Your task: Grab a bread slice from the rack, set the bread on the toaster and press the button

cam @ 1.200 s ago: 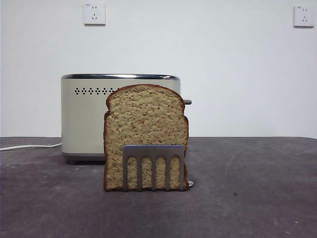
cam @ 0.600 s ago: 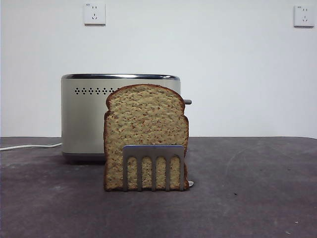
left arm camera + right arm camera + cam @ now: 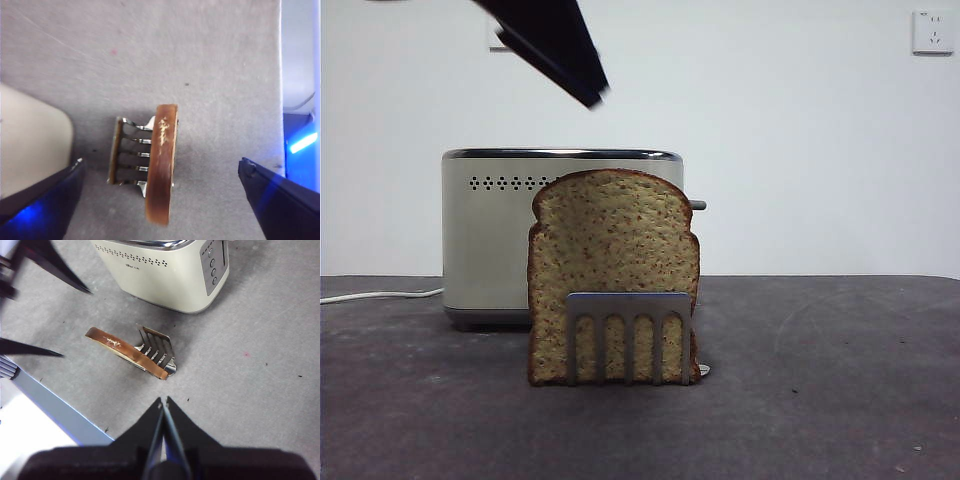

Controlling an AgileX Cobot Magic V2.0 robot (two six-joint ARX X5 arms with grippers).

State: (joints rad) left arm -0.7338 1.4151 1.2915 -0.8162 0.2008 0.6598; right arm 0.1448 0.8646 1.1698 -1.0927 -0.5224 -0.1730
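Note:
The slice of bread [image 3: 615,260] stands upright in the small steel rack [image 3: 630,312] at the table's middle, in front of the cream toaster [image 3: 490,230]. The toaster's dark button [image 3: 698,205] sticks out of its right end. My left gripper [image 3: 160,167] hangs open high over the bread [image 3: 162,165] and rack [image 3: 127,152], one jaw well out to each side and touching neither. In the front view it is the blurred black tip [image 3: 560,50] at the top left. My right gripper [image 3: 163,402] is shut and empty, held high and away from the bread [image 3: 125,350], rack [image 3: 157,350] and toaster [image 3: 165,270].
A white cable [image 3: 380,295] runs off left from the toaster. A wall socket [image 3: 932,32] sits high on the back wall. The table's edge [image 3: 281,100] lies close beside the rack, with a blue-lit area beyond it.
A dark, blurred arm tip has come into the front view from the top left, above the toaster. Bread, rack and toaster have not moved.

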